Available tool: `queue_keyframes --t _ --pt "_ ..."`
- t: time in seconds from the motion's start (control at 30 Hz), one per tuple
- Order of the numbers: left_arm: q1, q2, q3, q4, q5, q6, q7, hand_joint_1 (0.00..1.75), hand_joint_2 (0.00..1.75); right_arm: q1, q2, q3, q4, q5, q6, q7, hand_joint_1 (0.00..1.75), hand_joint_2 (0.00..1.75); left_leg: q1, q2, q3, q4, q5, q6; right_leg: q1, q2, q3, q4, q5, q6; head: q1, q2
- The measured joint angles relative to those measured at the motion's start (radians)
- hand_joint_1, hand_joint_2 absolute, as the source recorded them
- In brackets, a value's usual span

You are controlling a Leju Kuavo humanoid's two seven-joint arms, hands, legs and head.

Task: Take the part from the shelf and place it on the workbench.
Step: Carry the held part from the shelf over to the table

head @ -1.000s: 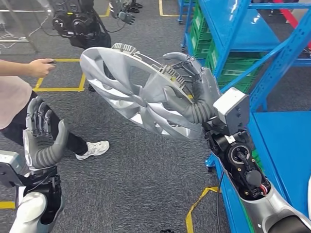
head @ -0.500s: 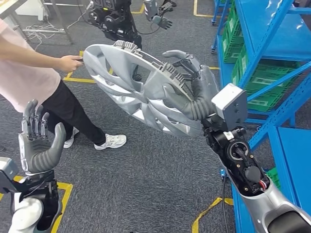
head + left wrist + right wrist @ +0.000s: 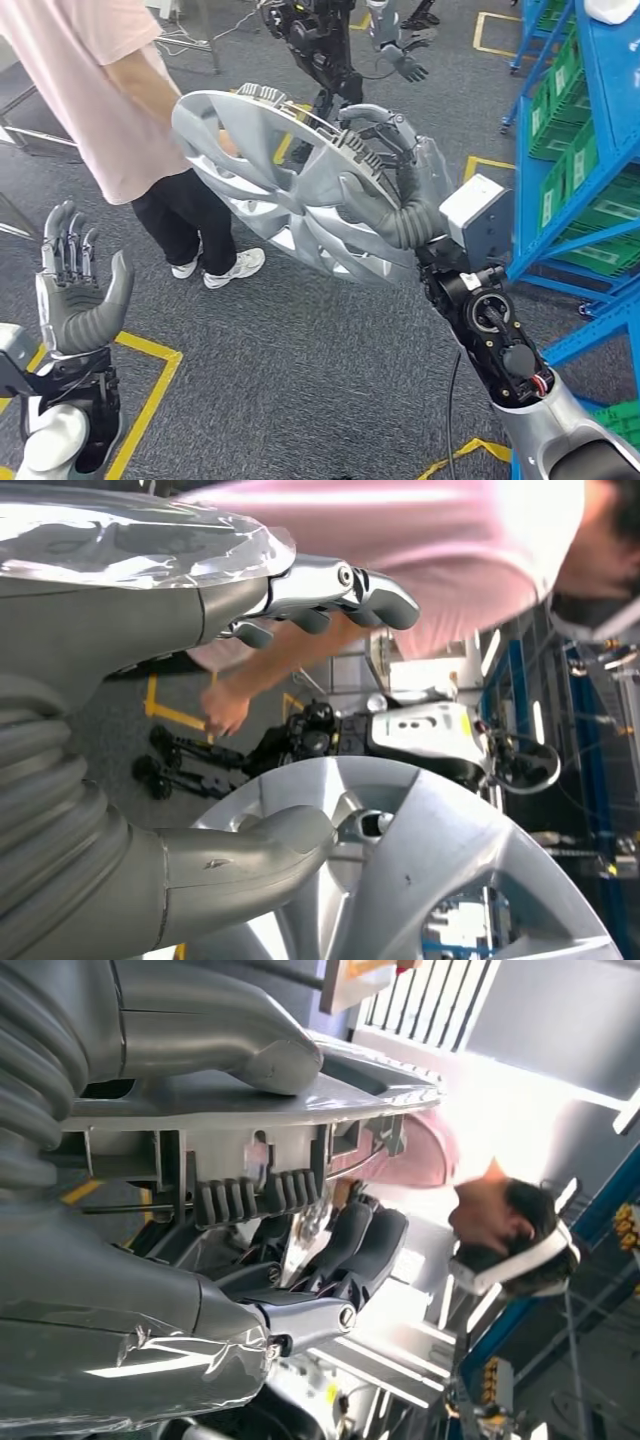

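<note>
Gripping the part (image 3: 287, 190), my right robot hand (image 3: 400, 190) clamps its rim, ribbed grey thumb across the glossy face and dark fingers (image 3: 362, 1240) curled behind over a row of moulded clips. That part is a silver plastic wheel cover, round and shallowly dished, with broad curved spokes and open windows between them; it hangs tilted in the air above the floor (image 3: 302, 370), well apart from the blue shelf (image 3: 604, 140). My left robot hand (image 3: 75, 290) is raised palm-forward with fingers apart and upright, holding nothing; the left wrist view shows its metallic fingers (image 3: 332, 585) and thick thumb spread before the cover's smooth spokes. Dark, finely speckled carpet covers the floor, marked with yellow tape lines (image 3: 147, 385). Painted steel makes up the shelf, with diagonal braces, and green plastic crates (image 3: 573, 160) with slotted walls sit on its tiers; their contents cannot be made out. A person in a pale pink shirt (image 3: 98, 80), black trousers and white shoes stands just beyond the cover, one hand behind its rim.
</note>
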Motion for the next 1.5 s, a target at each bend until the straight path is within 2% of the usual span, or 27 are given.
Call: queue_keyframes --t 0.03,0.07,0.1,0.17,0.23,0.3,0.33,0.37,0.43,0.47,0.53,0.6,0.67,0.73,0.8,0.87,0.93,1.0,1.03,1.07,1.13,1.2,1.27,1.33,1.4,1.47,1.5 --pt "0.0 0.0 0.0 0.0 0.0 0.0 0.0 0.0 1.75 0.0 0.0 0.0 0.003 0.0 0.0 -0.002 1.75 1.75 -0.001 -0.014 0.001 0.001 0.0 0.0 0.0 0.002 -0.015 0.022 0.006 0.0 0.002 0.0" --pt "0.001 0.0 0.0 0.0 0.0 0.0 0.0 0.0 1.75 0.0 0.0 0.0 0.007 0.0 0.001 -0.003 1.75 1.75 -0.001 -0.028 0.002 0.002 -0.001 0.0 0.0 0.003 -0.012 0.002 0.031 -0.002 0.004 0.0" --pt "0.001 0.0 0.0 0.0 0.0 0.001 0.0 0.0 1.75 0.0 0.0 0.0 0.009 -0.001 0.001 -0.004 1.75 1.75 0.0 -0.043 0.004 0.003 -0.002 -0.002 -0.001 0.01 0.009 -0.057 0.073 -0.005 0.007 0.0" --pt "0.0 0.0 0.0 0.0 0.0 0.001 0.0 0.0 1.75 0.0 0.0 0.0 0.013 -0.001 0.002 -0.005 1.75 1.75 0.001 -0.07 0.003 0.009 -0.004 -0.008 -0.005 0.053 0.066 -0.198 0.147 -0.011 0.014 0.0" --pt "0.0 0.0 0.0 0.0 0.0 0.001 -0.001 0.0 1.75 -0.001 0.0 0.0 0.017 -0.001 0.003 -0.007 1.75 1.75 0.003 -0.093 -0.01 0.014 -0.001 -0.019 -0.008 0.088 0.098 -0.269 0.161 -0.015 0.016 0.0" --pt "0.001 0.0 0.0 -0.001 -0.001 0.001 -0.002 0.0 1.75 -0.002 0.0 0.0 0.02 -0.001 0.006 -0.008 1.75 1.75 0.005 -0.116 -0.021 0.012 0.006 -0.032 -0.008 0.074 0.107 -0.281 0.153 -0.018 0.014 0.0" --pt "0.002 0.001 0.0 -0.002 -0.001 0.001 -0.003 0.0 1.75 -0.003 0.0 0.0 0.021 -0.001 0.008 -0.008 1.75 1.75 0.003 -0.109 -0.025 0.016 0.004 -0.037 -0.01 0.061 0.109 -0.285 0.155 -0.022 0.013 0.0" --pt "0.001 0.002 0.0 -0.003 -0.001 0.001 -0.003 0.0 1.75 -0.004 0.001 0.0 0.022 -0.001 0.009 -0.008 1.75 1.75 -0.001 -0.085 -0.035 0.036 -0.009 -0.042 -0.013 0.047 0.113 -0.29 0.157 -0.028 0.008 0.0" --pt "-0.001 0.003 0.0 -0.004 -0.002 0.001 -0.004 0.0 1.75 -0.005 0.002 0.0 0.025 -0.001 0.009 -0.009 1.75 1.75 -0.005 -0.013 -0.089 0.143 -0.062 -0.051 -0.011 0.018 0.119 -0.295 0.158 -0.037 -0.009 0.0" --pt "-0.002 0.003 0.0 -0.004 -0.002 0.001 -0.003 0.0 1.75 -0.006 0.002 0.0 0.026 -0.001 0.009 -0.009 1.75 1.75 -0.005 0.011 -0.127 0.217 -0.093 -0.055 -0.009 0.005 0.119 -0.295 0.158 -0.041 -0.018 0.0" --pt "0.0 0.003 0.0 -0.004 -0.003 0.001 -0.003 0.0 1.75 -0.005 0.002 0.0 0.03 -0.001 0.01 -0.01 1.75 1.75 -0.002 0.026 -0.177 0.312 -0.117 -0.058 -0.005 -0.023 0.119 -0.295 0.156 -0.043 -0.026 0.0" --pt "0.0 0.004 0.0 -0.004 -0.003 0.001 -0.002 0.0 1.75 -0.005 0.002 0.0 0.034 -0.004 0.012 -0.01 1.75 1.75 -0.002 0.032 -0.148 0.254 -0.073 -0.056 -0.003 -0.049 0.122 -0.295 0.153 -0.042 -0.032 0.0" --pt "-0.001 0.004 0.0 -0.005 -0.003 0.002 -0.001 0.0 1.75 -0.006 0.002 0.0 0.035 -0.011 0.015 -0.011 1.75 1.75 -0.008 0.067 -0.064 0.1 -0.013 -0.046 0.002 -0.071 0.128 -0.295 0.147 -0.037 -0.037 0.0" --pt "-0.004 0.005 0.0 -0.008 -0.004 0.002 0.0 0.0 1.75 -0.009 0.002 0.0 0.036 -0.015 0.018 -0.013 1.75 1.75 -0.016 0.09 -0.02 0.016 0.007 -0.031 0.01 -0.088 0.133 -0.294 0.141 -0.028 -0.035 0.0" --pt "-0.004 0.006 0.0 -0.01 -0.004 0.003 0.001 0.0 1.75 -0.013 0.002 0.0 0.037 -0.015 0.019 -0.013 1.75 1.75 -0.019 0.07 -0.02 0.012 0.005 -0.018 0.013 -0.107 0.138 -0.296 0.136 -0.02 -0.031 0.0" --pt "-0.004 0.007 0.0 -0.013 -0.005 0.003 0.001 0.0 1.75 -0.015 0.002 0.0 0.038 -0.015 0.019 -0.013 1.75 1.75 -0.013 0.049 -0.016 0.007 0.006 -0.006 0.009 -0.087 0.134 -0.277 0.115 -0.01 -0.028 0.0" --pt "-0.005 0.007 0.0 -0.016 -0.005 0.003 0.001 0.0 1.75 -0.016 0.002 -0.001 0.038 -0.015 0.019 -0.013 1.75 1.75 -0.007 0.031 -0.011 0.004 0.007 0.003 0.004 -0.032 0.09 -0.178 0.059 -0.005 -0.017 0.0" --pt "-0.005 0.007 0.0 -0.017 -0.006 0.003 0.002 0.0 1.75 -0.015 0.002 -0.001 0.039 -0.015 0.019 -0.014 1.75 1.75 -0.008 0.01 -0.011 0.004 0.007 0.008 0.003 -0.002 0.018 -0.027 0.001 -0.002 -0.006 0.0" --pt "-0.004 0.007 0.0 -0.017 -0.006 0.003 0.002 0.0 1.75 -0.014 0.002 -0.001 0.04 -0.015 0.019 -0.014 1.75 1.75 -0.008 -0.002 -0.01 0.005 0.007 0.008 0.003 0.001 -0.007 0.019 -0.007 -0.001 -0.003 0.0" --pt "-0.004 0.007 0.0 -0.017 -0.006 0.003 0.002 0.0 1.75 -0.014 0.002 -0.001 0.041 -0.015 0.019 -0.014 1.75 1.75 -0.008 -0.016 -0.01 0.006 0.007 0.008 0.003 0.003 -0.014 0.024 0.006 -0.002 -0.001 0.0" --pt "-0.003 0.007 0.0 -0.017 -0.006 0.003 0.002 0.0 1.75 -0.013 0.002 -0.001 0.043 -0.015 0.019 -0.014 1.75 1.75 -0.008 -0.044 -0.007 0.009 0.006 0.007 0.001 0.016 0.027 -0.085 0.085 -0.006 0.006 0.0" --pt "-0.004 0.007 0.0 -0.017 -0.006 0.003 0.002 0.0 1.75 -0.014 0.002 -0.001 0.044 -0.015 0.019 -0.014 1.75 1.75 -0.008 -0.069 -0.009 0.013 0.006 0.0 -0.004 0.06 0.085 -0.221 0.142 -0.013 0.011 0.0" --pt "-0.004 0.007 0.0 -0.017 -0.006 0.003 0.002 0.0 1.75 -0.015 0.002 -0.001 0.045 -0.015 0.019 -0.014 1.75 1.75 -0.006 -0.091 -0.021 0.015 0.012 -0.012 -0.005 0.085 0.11 -0.274 0.147 -0.017 0.011 0.0" --pt "-0.003 0.008 0.0 -0.018 -0.006 0.003 0.004 0.0 1.75 -0.017 0.002 -0.001 0.045 -0.015 0.019 -0.014 1.75 1.75 -0.004 -0.104 -0.031 0.015 0.018 -0.026 -0.005 0.064 0.117 -0.284 0.149 -0.023 0.012 0.0" --pt "-0.005 0.01 0.0 -0.019 -0.007 0.003 0.008 0.0 1.75 -0.017 0.002 0.0 0.045 -0.015 0.02 -0.013 1.75 1.75 -0.008 -0.057 -0.051 0.051 -0.004 -0.038 -0.008 0.038 0.123 -0.293 0.155 -0.034 0.004 0.0" --pt "-0.008 0.011 0.0 -0.02 -0.008 0.006 0.013 0.0 1.75 -0.018 0.002 0.0 0.045 -0.016 0.02 -0.014 1.75 1.75 -0.008 0.007 -0.11 0.17 -0.064 -0.049 -0.007 0.012 0.125 -0.297 0.157 -0.041 -0.01 0.0" --pt "-0.008 0.01 0.0 -0.02 -0.008 0.007 0.015 0.0 1.75 -0.018 0.002 0.0 0.045 -0.016 0.021 -0.014 1.75 1.75 -0.006 0.02 -0.147 0.244 -0.093 -0.054 -0.006 -0.002 0.125 -0.297 0.157 -0.043 -0.016 0.0"
